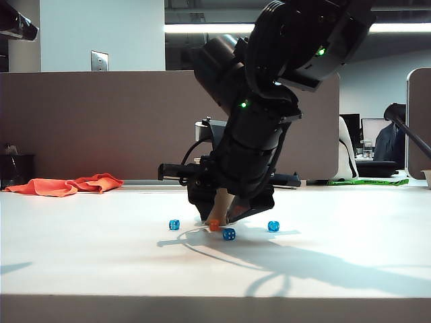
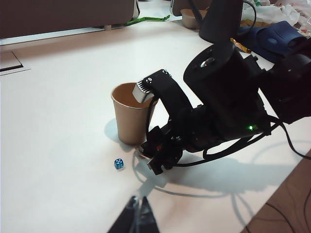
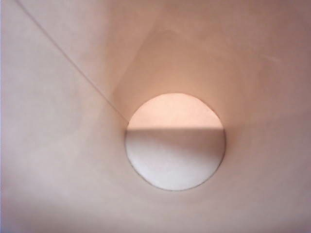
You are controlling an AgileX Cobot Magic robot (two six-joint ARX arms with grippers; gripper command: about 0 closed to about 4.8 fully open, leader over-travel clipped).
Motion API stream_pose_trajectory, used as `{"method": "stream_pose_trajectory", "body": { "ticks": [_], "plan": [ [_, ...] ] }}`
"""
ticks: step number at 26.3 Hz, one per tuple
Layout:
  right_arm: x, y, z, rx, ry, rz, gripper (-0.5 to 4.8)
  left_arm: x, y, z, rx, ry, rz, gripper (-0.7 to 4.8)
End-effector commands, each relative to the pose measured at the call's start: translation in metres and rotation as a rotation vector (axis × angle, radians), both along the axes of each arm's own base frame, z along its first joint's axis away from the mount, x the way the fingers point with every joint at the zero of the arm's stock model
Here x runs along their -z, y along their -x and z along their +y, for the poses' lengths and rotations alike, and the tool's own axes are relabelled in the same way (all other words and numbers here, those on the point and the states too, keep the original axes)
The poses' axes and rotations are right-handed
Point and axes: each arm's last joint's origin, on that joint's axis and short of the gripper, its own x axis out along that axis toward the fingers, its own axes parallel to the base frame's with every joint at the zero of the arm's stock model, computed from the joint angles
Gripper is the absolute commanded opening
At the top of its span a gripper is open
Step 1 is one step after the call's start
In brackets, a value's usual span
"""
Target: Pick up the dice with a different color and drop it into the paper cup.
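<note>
The orange die (image 1: 214, 227) lies on the tabletop (image 1: 101, 256) just beside the paper cup (image 2: 130, 116), not yet picked up. The right gripper (image 2: 158, 153) hovers there, jaws apart; the left gripper (image 2: 138, 213) waits nearby, jaws together.

Orange die (image 1: 214, 227) on table, just before upright tan paper cup (image 2: 130, 116).

We find the exterior camera set low, near tabletop (image 1: 81, 256) level, facing the right arm (image 1: 256, 134) head-on at middling range. The left wrist camera looks down obliquely from farther off onto the paper cup (image 2: 130, 119) and that same arm. The right wrist camera sits very close, looking straight into the cup's interior. All three views share the cup.
</note>
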Motion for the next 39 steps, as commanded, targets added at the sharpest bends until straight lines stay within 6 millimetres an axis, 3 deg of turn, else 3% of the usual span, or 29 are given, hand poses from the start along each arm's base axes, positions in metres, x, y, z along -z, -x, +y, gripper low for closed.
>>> {"method": "stream_pose_trajectory", "body": {
  "ticks": [1,21,22,26,28,37,39],
  "plan": [
    [-0.003,-0.001,0.001,-0.003,-0.019,-0.014,1.81,-0.003,0.0,0.0,0.004,0.007,-0.016,-0.06],
    [-0.001,-0.001,0.004,-0.05,-0.055,0.012,1.65,-0.003,0.0,0.0,0.001,0.019,-0.005,-0.06],
    [-0.001,-0.001,0.004,-0.049,-0.055,0.012,1.38,-0.003,0.0,0.0,0.001,0.019,-0.005,-0.06],
    [0.003,-0.001,0.005,-0.05,-0.049,0.018,1.32,-0.003,0.0,0.0,0.001,0.018,-0.006,-0.06],
    [0.005,-0.001,0.005,-0.05,-0.044,0.024,1.01,-0.003,0.0,0.0,0.001,0.019,-0.005,-0.06],
    [0.007,-0.001,0.007,-0.055,-0.046,0.022,0.91,-0.003,0.0,0.0,0.001,0.018,-0.006,-0.06],
    [0.006,-0.001,0.007,-0.054,-0.048,0.019,0.6,-0.003,0.0,0.0,0.001,0.018,-0.006,-0.06]
  ]
}}
